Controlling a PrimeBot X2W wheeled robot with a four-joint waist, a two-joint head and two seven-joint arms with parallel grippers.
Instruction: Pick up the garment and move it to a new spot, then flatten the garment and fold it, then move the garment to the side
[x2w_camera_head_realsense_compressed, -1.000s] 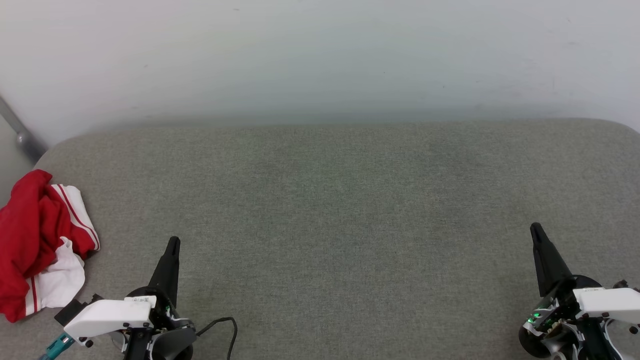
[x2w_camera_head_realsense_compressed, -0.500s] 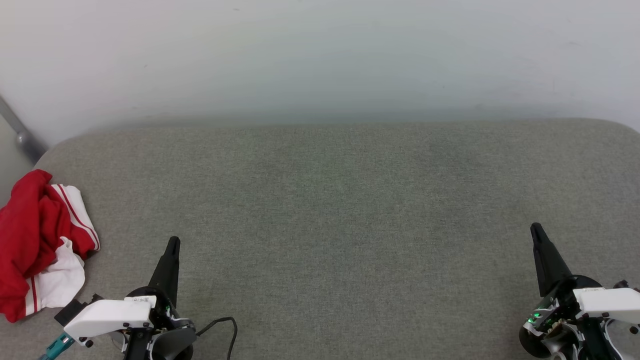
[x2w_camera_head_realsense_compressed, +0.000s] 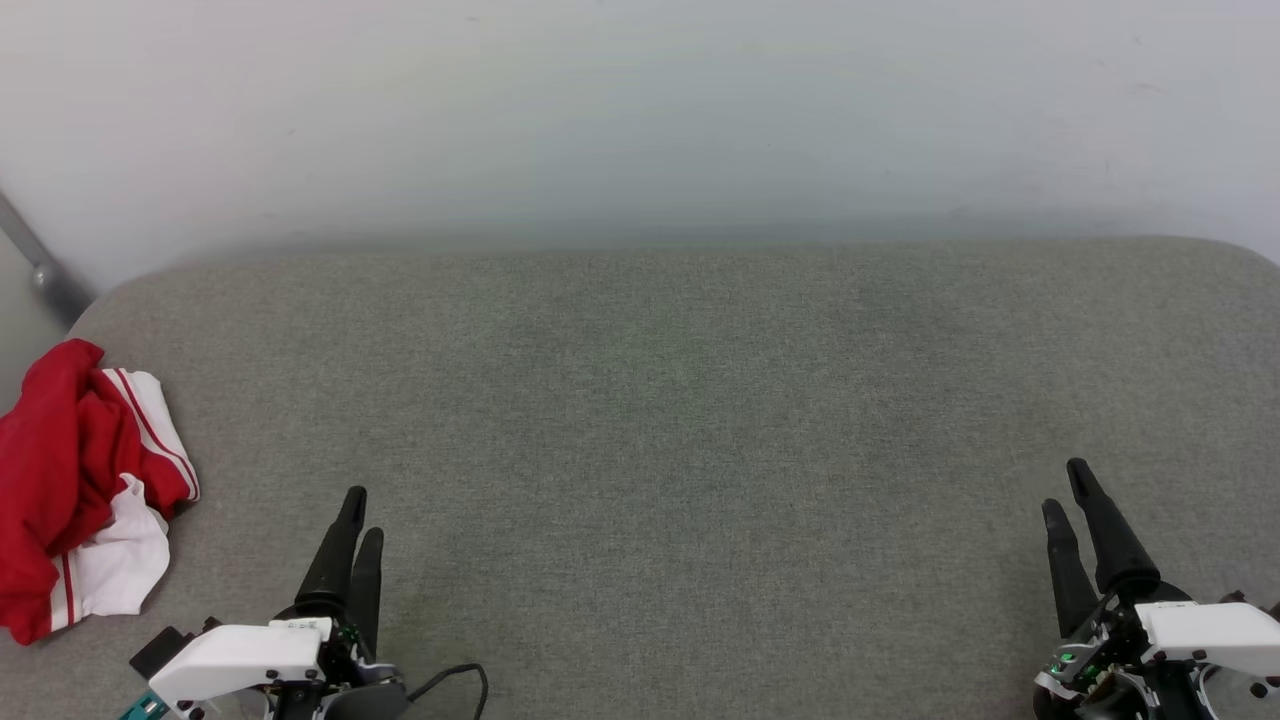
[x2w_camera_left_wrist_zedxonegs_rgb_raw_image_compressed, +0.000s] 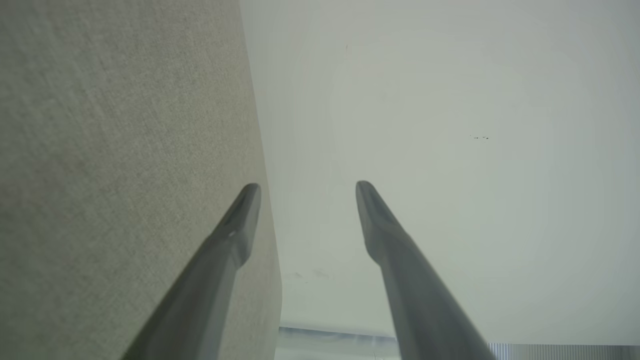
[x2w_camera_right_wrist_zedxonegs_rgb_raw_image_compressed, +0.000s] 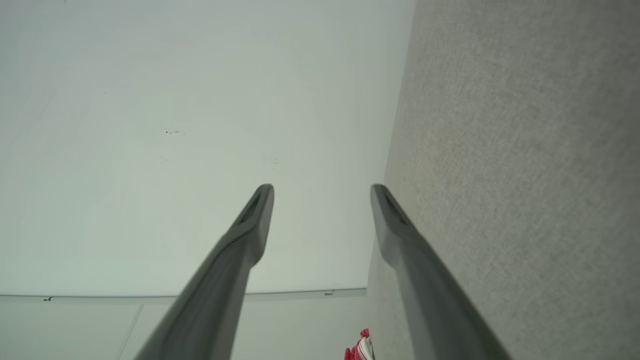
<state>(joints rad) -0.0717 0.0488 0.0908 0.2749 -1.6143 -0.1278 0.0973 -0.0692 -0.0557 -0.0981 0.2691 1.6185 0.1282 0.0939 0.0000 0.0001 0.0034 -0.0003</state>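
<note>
The garment (x2w_camera_head_realsense_compressed: 75, 490) lies crumpled in a red and white heap at the far left edge of the grey padded surface (x2w_camera_head_realsense_compressed: 680, 400); a small bit of the garment (x2w_camera_right_wrist_zedxonegs_rgb_raw_image_compressed: 361, 347) also peeks in at the bottom of the right wrist view. My left gripper (x2w_camera_head_realsense_compressed: 362, 512) sits low at the front left, to the right of the heap and apart from it, its two fingers spread with nothing between them. My right gripper (x2w_camera_head_realsense_compressed: 1065, 487) hangs at the front right, far from the garment, also open and empty. Both wrist views show parted fingers, left gripper (x2w_camera_left_wrist_zedxonegs_rgb_raw_image_compressed: 307, 187), right gripper (x2w_camera_right_wrist_zedxonegs_rgb_raw_image_compressed: 322, 189).
A pale wall (x2w_camera_head_realsense_compressed: 640, 120) rises behind the grey surface. A grey metal bar (x2w_camera_head_realsense_compressed: 40, 265) leans at the far left by the surface's rounded corner. A black cable (x2w_camera_head_realsense_compressed: 455, 680) loops beside my left wrist.
Both grippers have opened: each showed a single closed point before and now shows two parted fingers. Both have also dropped slightly lower in the head view. The garment has not moved.
</note>
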